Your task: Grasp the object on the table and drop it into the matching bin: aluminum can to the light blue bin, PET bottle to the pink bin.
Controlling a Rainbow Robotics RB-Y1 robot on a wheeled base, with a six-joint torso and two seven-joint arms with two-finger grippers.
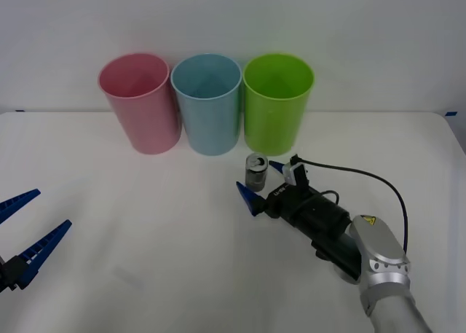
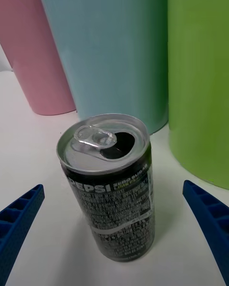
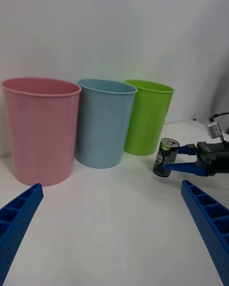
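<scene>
Can (image 1: 256, 171) upright on the table (image 1: 145, 231), just in front of the gap between the blue bin (image 1: 207, 103) and green bin (image 1: 277, 103); pink bin (image 1: 140, 102) is leftmost in the row. Dark label reads "PEPSI" in white, "ZERO SUGAR" beside it, with fine print below that is too small to read. Pull-tab top is already opened.

Right gripper (image 1: 263, 180) low at the can, blue fingers spread apart either side of it, not clamped; contact can't be told. Left gripper (image 1: 25, 227) parked at the near left edge of the table, fingers apart, well away from the can.
</scene>
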